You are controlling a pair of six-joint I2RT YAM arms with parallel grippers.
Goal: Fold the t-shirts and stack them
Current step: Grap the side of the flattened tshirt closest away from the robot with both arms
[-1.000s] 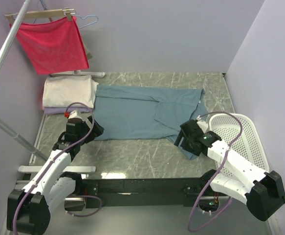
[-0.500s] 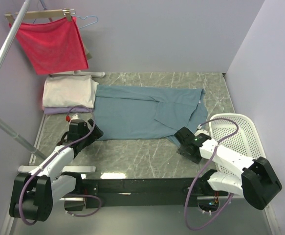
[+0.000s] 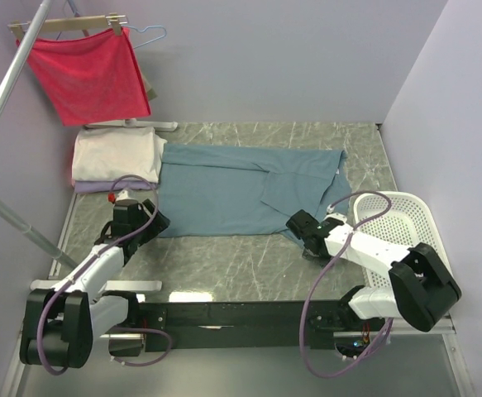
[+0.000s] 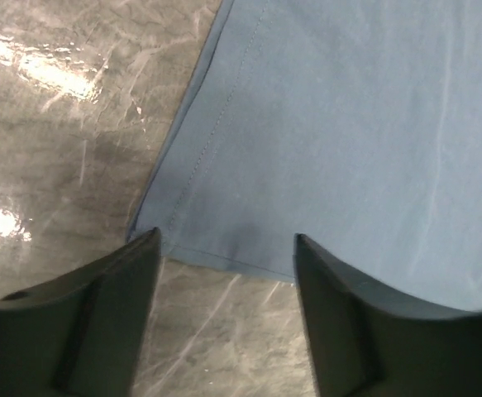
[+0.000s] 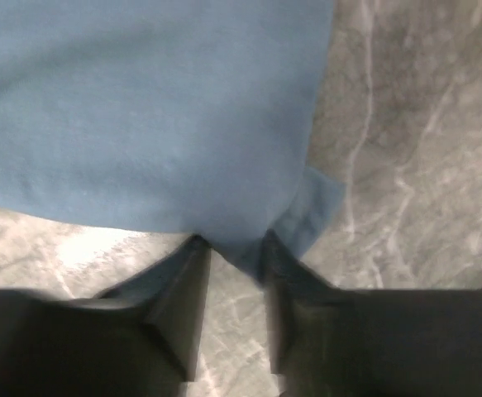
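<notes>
Teal-blue t-shirt (image 3: 224, 186): spread flat on marble table (image 3: 224, 265), right of folded cream-on-lavender stack (image 3: 112, 157). Left gripper (image 4: 226, 240): jaws apart over its near left hem corner. Right gripper (image 5: 232, 240): pinching its near right hem.

Lab booth: plain walls (image 3: 265, 66), marble tabletop (image 3: 224, 265)

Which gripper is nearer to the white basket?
Right. The right gripper is beside the white basket, at the hem of the blue t-shirt; the left gripper is at the shirt's opposite corner, farther away.
</notes>
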